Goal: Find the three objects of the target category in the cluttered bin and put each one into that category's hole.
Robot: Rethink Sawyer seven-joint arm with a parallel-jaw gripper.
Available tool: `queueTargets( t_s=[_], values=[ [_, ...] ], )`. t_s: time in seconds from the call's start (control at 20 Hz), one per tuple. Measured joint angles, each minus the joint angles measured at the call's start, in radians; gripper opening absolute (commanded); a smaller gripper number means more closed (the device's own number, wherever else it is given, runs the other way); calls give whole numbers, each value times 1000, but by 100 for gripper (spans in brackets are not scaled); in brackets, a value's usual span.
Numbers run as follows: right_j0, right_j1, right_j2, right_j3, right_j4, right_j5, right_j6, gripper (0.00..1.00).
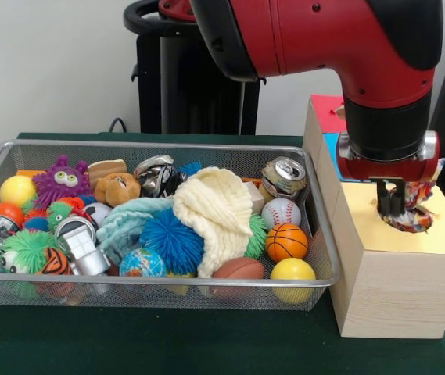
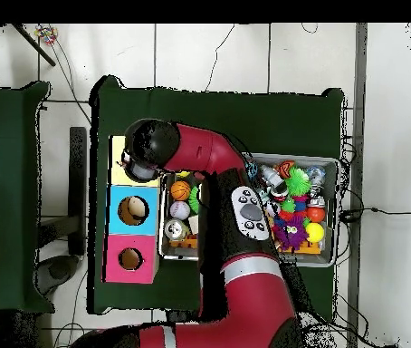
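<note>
Gripper [image 1: 395,205] is pinching a flecked rope bundle [image 1: 414,215] right over the yellow-topped box [image 1: 410,266], approx. at its hole, which is partly visible. Arm should be centring before letting go, w/ the bundle low. Behind/beside, the wire bin [image 1: 152,289] is sitting full of clutter.

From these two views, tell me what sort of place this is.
Probably a robot lab's sorting test station. A red arm works over a green-covered table holding a wire bin of mixed toys, beside boxes with colour-coded holes. Cables trail over the tiled floor.
</note>
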Motion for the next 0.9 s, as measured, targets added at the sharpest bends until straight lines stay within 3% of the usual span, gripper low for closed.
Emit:
queueTargets(
  t_s=[0.9],
  values=[
    [10, 6, -1, -10, -22, 1, 0, 0]
  ],
)
